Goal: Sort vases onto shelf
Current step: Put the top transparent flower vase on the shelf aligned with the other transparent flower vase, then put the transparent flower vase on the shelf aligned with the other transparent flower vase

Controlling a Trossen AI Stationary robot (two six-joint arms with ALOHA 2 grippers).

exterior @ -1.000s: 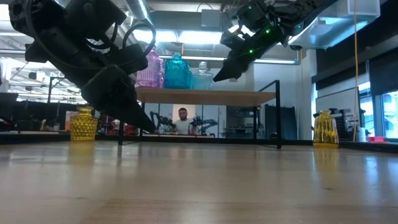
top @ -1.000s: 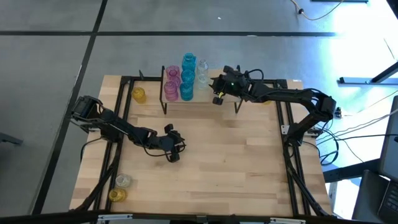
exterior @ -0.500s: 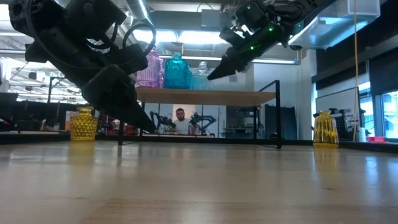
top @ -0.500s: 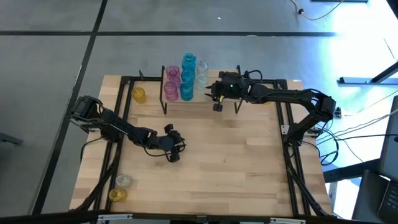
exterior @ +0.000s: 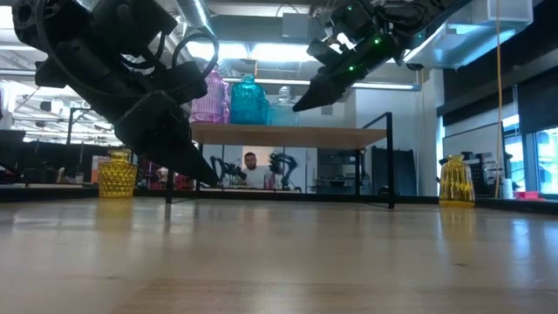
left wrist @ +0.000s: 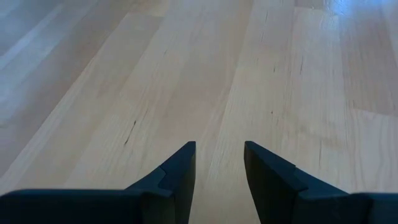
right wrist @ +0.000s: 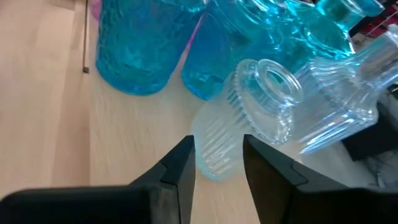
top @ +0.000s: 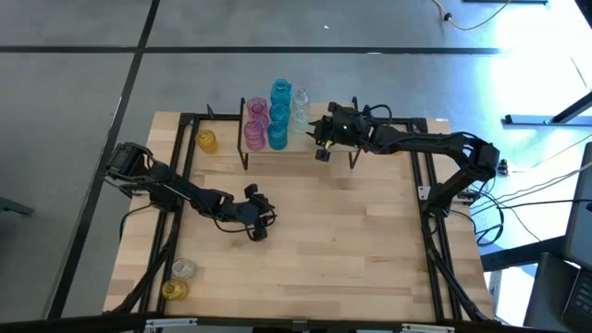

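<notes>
The shelf (top: 298,154) stands at the table's far middle. Its left part carries pink vases (top: 255,125), blue vases (top: 279,116) and clear vases (top: 301,106), all upright on their bases. My right gripper (top: 321,153) hovers open over the shelf board, just right of them. In its wrist view its fingertips (right wrist: 217,140) point at a ribbed clear vase (right wrist: 249,118) standing in front of blue vases (right wrist: 140,43); nothing lies between the fingers. My left gripper (top: 257,229) waits open and empty above the bare tabletop (left wrist: 219,146).
A yellow vase (top: 206,141) stands on the table left of the shelf. A clear vase (top: 183,268) and a yellow one (top: 173,289) stand at the near left corner, and another yellow vase (exterior: 455,180) at the far right. A person (exterior: 253,167) sits beyond the table.
My right gripper has swung its fingertips a little toward the vases on the shelf, staying above the board with its fingers open as before. The vases have not moved.
</notes>
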